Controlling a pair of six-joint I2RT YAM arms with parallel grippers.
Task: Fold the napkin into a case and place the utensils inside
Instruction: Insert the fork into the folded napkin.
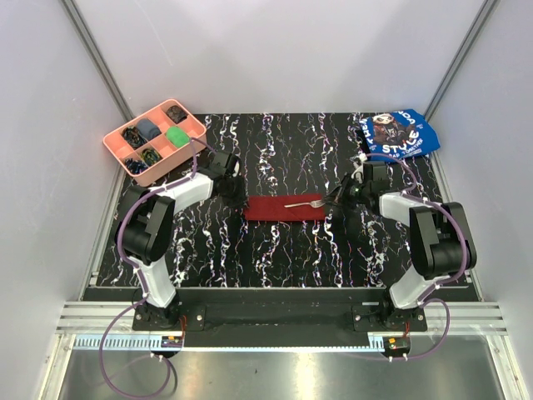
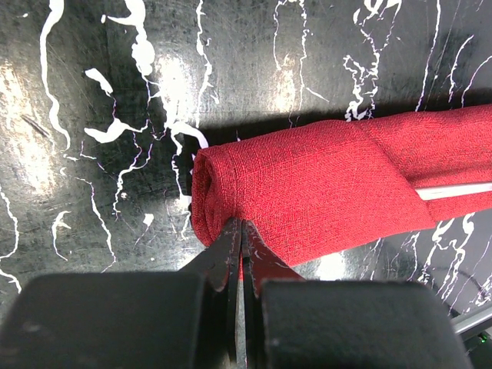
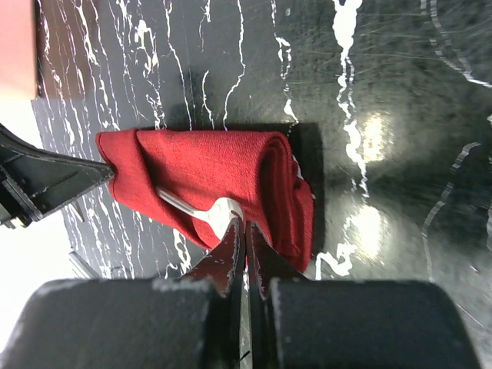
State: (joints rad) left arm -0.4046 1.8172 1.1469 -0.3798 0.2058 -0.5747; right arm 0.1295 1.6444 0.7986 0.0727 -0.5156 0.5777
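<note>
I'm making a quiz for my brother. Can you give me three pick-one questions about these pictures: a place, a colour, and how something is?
1. Where is the pink tray? A far left; B far right; C near middle.
2. What colour is the folded napkin? A blue; B green; C dark red.
3. On the left gripper, the jaws are: A wide open; B shut; C bent apart.
Answers: A, top view shows it far left; C, the strip is dark red; B, no gap shows between them.
</note>
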